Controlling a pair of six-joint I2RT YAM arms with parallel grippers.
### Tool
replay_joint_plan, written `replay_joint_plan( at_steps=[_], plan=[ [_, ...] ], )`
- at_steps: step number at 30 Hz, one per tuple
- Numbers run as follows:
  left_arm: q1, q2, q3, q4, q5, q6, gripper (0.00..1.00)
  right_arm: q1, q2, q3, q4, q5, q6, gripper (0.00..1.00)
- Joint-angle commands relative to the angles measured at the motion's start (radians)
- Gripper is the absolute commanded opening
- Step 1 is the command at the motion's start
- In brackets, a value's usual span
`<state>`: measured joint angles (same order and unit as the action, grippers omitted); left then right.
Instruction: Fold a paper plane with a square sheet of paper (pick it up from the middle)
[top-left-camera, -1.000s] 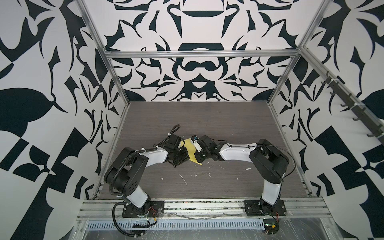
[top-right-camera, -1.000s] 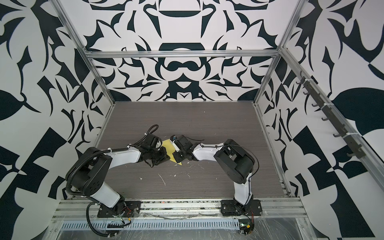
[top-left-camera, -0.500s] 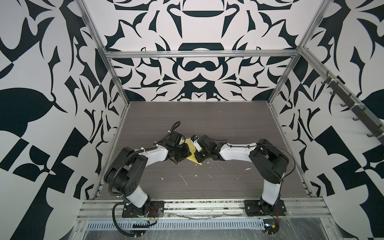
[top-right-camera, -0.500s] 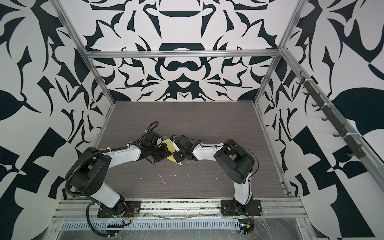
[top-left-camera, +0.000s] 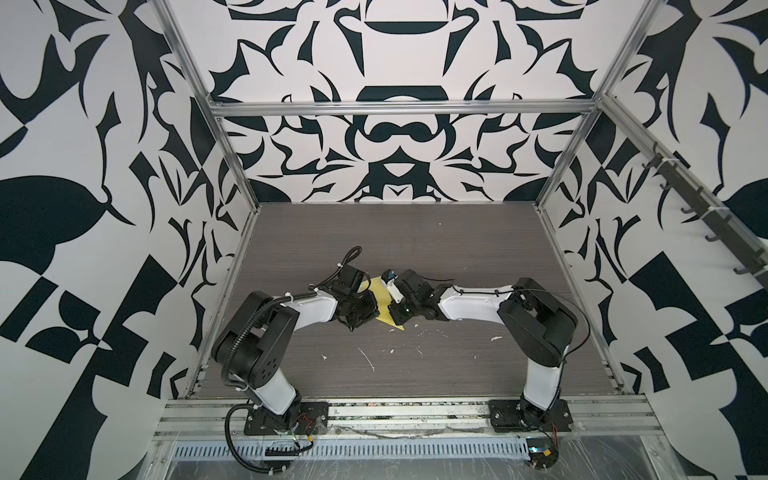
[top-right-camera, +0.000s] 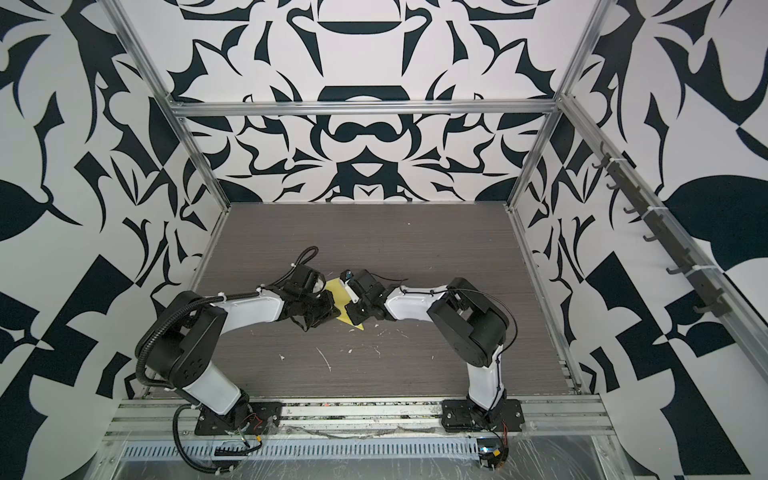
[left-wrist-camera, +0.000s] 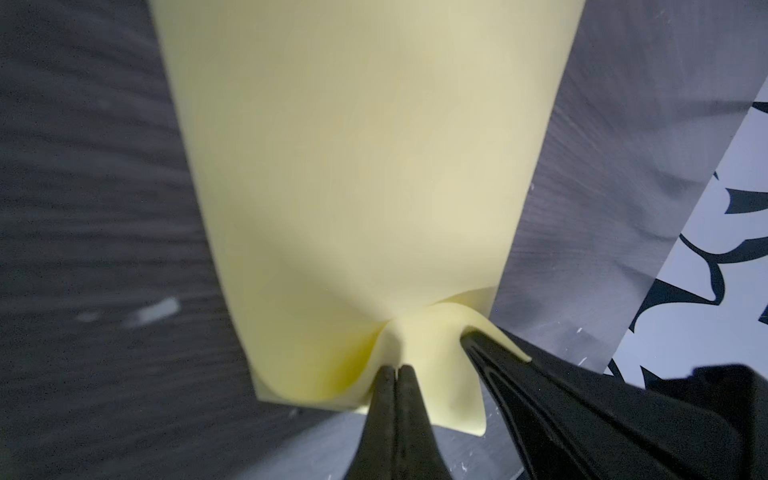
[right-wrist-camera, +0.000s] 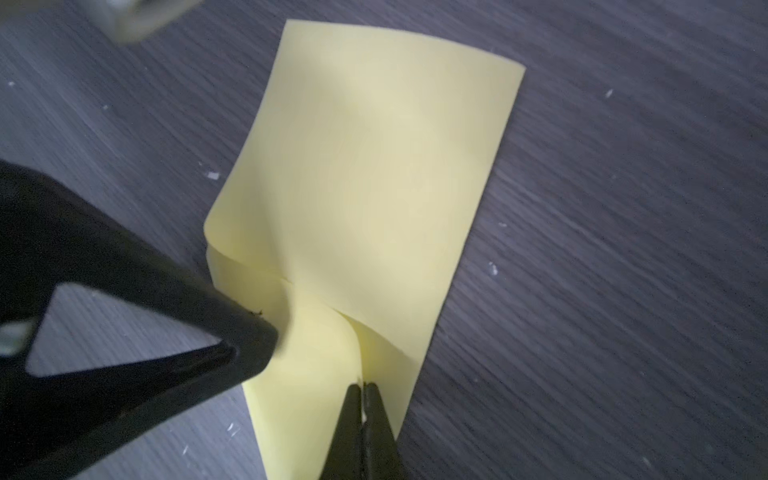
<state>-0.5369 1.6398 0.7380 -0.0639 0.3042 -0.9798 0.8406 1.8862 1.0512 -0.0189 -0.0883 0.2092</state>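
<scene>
So here's where we're at: the yellow sheet of paper (top-left-camera: 383, 300) sits between our two arms, around the middle of the table (top-left-camera: 374, 237). Our left gripper (left-wrist-camera: 397, 370) has its fingers squeezed tight together with a bit of the sheet's edge caught between them. Our right gripper (right-wrist-camera: 363, 386) is doing the same, fingers pressed flat on a thin bit of paper. Both pinches land on the same end of the sheet, just beside each other (in each wrist view we can see the other gripper's black tip poking into the paper right next door). The sheet bunches and curls where we grab it, then fans out wider away from the fingers, with one side rolled over. In both top views a yellow corner pokes out toward the front, below the grippers. We can't tell if the far end touches the table. A few white flecks (top-left-camera: 368, 359) lie scattered on the wood nearer the front
</scene>
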Motion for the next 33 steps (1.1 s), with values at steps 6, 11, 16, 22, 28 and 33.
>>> replay_joint_plan(
  at_steps=[6,11,16,22,28,33],
  plan=[
    [-0.002,0.021,-0.028,-0.056,-0.053,0.005,0.01,-0.009,0.008,0.077,-0.096,-0.026,0.044,0.06],
    [-0.001,0.032,-0.027,-0.057,-0.059,0.009,0.00,-0.027,-0.028,0.089,-0.137,-0.033,0.089,0.20],
    [-0.002,0.041,-0.030,-0.056,-0.066,0.008,0.00,-0.036,-0.146,0.066,-0.190,-0.032,0.163,0.39],
    [-0.003,0.042,-0.023,-0.060,-0.074,0.009,0.00,-0.032,-0.221,0.000,-0.185,-0.142,0.345,0.38],
    [-0.002,0.045,-0.020,-0.065,-0.083,0.007,0.00,0.000,-0.205,-0.002,-0.161,-0.202,0.455,0.27],
    [-0.001,0.052,-0.019,-0.068,-0.090,0.003,0.00,0.002,-0.129,0.048,-0.184,-0.234,0.466,0.16]
  ],
)
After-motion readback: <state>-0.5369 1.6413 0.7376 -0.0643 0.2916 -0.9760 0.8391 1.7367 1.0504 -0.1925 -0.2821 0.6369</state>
